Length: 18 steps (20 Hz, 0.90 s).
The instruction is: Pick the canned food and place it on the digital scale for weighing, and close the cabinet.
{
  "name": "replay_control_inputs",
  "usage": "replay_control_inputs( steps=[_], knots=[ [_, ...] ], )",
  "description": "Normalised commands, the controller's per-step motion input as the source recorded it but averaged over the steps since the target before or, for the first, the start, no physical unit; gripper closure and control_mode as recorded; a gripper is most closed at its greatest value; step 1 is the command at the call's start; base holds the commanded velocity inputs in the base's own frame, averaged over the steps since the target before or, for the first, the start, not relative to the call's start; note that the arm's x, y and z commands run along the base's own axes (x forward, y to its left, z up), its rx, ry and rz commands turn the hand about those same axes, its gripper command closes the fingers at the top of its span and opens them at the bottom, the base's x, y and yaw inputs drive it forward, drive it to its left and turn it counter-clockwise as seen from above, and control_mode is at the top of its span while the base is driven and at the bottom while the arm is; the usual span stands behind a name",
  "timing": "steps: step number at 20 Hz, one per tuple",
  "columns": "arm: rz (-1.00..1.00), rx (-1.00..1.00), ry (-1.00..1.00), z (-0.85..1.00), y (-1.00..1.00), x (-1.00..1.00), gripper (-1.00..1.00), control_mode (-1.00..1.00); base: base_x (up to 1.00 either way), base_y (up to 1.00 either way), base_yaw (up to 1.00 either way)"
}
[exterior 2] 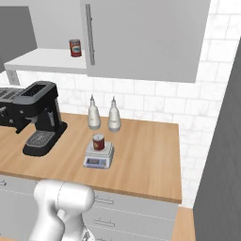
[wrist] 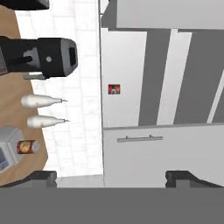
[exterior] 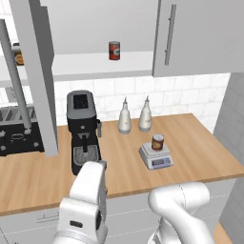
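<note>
The canned food point(exterior: 157, 141) point(exterior 2: 98, 141) stands upright on the digital scale point(exterior: 156, 159) point(exterior 2: 98, 161) on the wooden counter. The hand view is rolled on its side; there the canned food point(wrist: 27, 147) and the scale point(wrist: 5, 154) lie at the lower left. My gripper point(wrist: 111, 177) is open, with nothing between its fingertips point(wrist: 41, 177), and faces the cabinet point(exterior: 200, 33) point(exterior 2: 141, 37) point(wrist: 162, 153) from a distance. The cabinet's left door point(exterior: 38, 81) is swung open and its right door is shut.
A similar red can point(exterior: 114, 50) point(exterior 2: 75, 48) point(wrist: 114, 89) with a whitish label sits on the cabinet's pale shelf point(exterior: 86, 66). A black coffee machine point(exterior: 82, 128) point(exterior 2: 40, 117) and two white bottles point(exterior: 125, 116) point(exterior 2: 94, 115) stand on the counter. A grey wall closes off the right side.
</note>
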Motion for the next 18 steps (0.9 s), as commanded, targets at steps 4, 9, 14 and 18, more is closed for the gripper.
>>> replay_control_inputs(
  steps=[4, 9, 14, 18],
  knots=[
    [-0.04, -0.07, 0.01, -0.51, 1.00, 0.64, -1.00, -1.00, 0.00, 0.00, 0.00],
    [-0.02, -0.03, -0.01, -0.67, 0.93, 0.79, -1.00, -1.00, 0.00, 0.00, 0.00],
    [-0.01, -0.02, -0.05, -0.39, 0.75, 0.80, -1.00, -1.00, 0.00, 0.00, 0.00],
    [-0.07, 0.00, -0.22, 0.09, 0.25, 0.29, -1.00, -1.00, 0.00, 0.00, 0.00]
  ],
)
